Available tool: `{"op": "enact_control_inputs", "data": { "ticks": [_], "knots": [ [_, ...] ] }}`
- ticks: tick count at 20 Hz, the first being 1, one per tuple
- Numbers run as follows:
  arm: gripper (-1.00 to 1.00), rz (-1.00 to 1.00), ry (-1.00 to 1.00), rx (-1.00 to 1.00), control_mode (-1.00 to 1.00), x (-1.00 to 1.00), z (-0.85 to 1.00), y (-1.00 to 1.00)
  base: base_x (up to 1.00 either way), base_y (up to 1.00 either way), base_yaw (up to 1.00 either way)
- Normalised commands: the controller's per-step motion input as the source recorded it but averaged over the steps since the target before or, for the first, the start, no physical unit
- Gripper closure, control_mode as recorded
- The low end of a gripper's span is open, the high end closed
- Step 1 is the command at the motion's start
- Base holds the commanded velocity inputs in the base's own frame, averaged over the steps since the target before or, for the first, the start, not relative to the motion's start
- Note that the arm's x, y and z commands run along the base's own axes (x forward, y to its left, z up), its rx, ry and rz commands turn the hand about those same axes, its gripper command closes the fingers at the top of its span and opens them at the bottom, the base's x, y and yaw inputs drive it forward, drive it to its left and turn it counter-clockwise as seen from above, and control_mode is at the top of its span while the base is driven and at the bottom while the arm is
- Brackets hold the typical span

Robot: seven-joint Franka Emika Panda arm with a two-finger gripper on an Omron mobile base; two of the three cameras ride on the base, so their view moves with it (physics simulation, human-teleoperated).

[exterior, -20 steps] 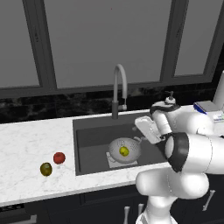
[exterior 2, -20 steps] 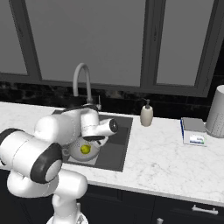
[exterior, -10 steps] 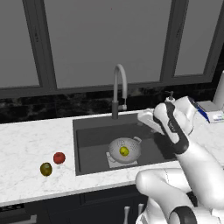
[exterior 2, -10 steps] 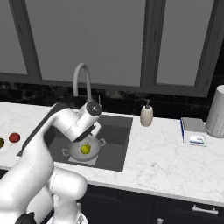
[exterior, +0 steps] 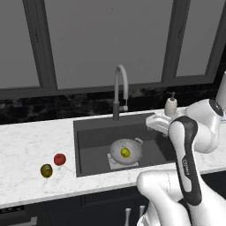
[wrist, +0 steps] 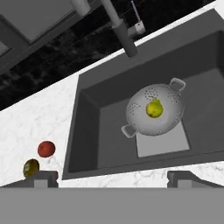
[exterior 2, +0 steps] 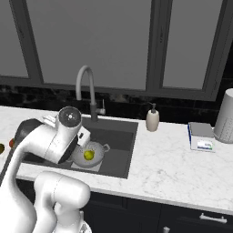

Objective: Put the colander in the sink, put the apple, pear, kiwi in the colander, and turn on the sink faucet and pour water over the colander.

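1. Dark fingers (wrist: 112,178) stand wide apart, holding nothing, high over the sink's (wrist: 92,131) near rim.
2. The silver colander (wrist: 154,110) sits on the sink's grey plate with the yellow-green pear (wrist: 153,108) inside.
3. The apple (wrist: 46,148) and kiwi (wrist: 31,167) lie close together on the white tabletop (wrist: 35,127), left of the sink.
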Motion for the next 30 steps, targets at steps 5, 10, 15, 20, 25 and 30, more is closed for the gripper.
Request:
{"op": "enact_control_inputs", "data": {
  "ticks": [5, 10, 15, 20, 25, 30],
  "knots": [
    [-1.0, 0.03, -0.01, -0.2, -1.0, -0.68, 0.32, 0.91, 0.0, 0.0, 0.0],
    [-1.0, 0.05, 0.02, -0.34, -1.0, -0.49, 0.07, 1.0, 0.0, 0.0, 0.0],
    [-1.0, 0.07, -0.01, -0.19, -1.0, -0.22, -0.1, 1.0, 0.0, 0.0, 0.0],
    [-1.0, 0.02, 0.0, -0.16, -1.0, -0.03, -0.47, 1.0, 0.0, 0.0, 0.0],
    [-1.0, 0.0, -0.01, -0.07, -1.0, 0.0, -0.41, 0.84, 0.0, 0.0, 0.0],
    [-1.0, 0.0, 0.05, 0.0, -1.0, 0.18, -0.37, 0.84, 0.0, 0.0, 0.0]
  ]
}}
